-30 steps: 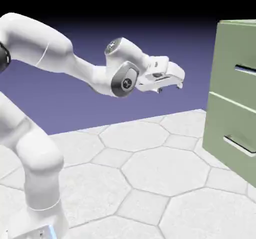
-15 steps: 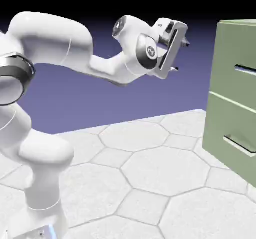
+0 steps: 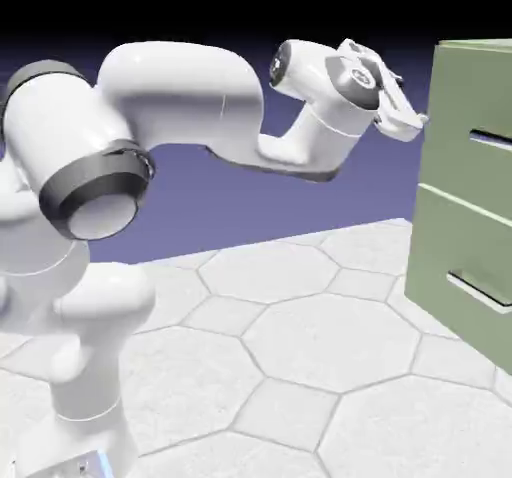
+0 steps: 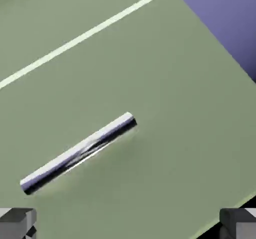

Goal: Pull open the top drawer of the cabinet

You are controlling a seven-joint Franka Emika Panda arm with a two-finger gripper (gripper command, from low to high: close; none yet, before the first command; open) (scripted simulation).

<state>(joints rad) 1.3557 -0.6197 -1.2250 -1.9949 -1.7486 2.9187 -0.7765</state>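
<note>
Swung rightward and nearer the cabinet (image 3: pixel 455 236), claw (image 4: pixel 128 223) spread wide and empty. Still approaching the top drawer (image 3: pixel 458 111), closed at upper right of the exterior view; next, probably, roll to straddle the slanting handle (image 4: pixel 77 154), left of centre in the hand view, before gripping and pulling.

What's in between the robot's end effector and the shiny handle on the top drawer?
Nothing that shows: in the hand view, the end effector faces the top drawer, and no object covers the handle.
</note>
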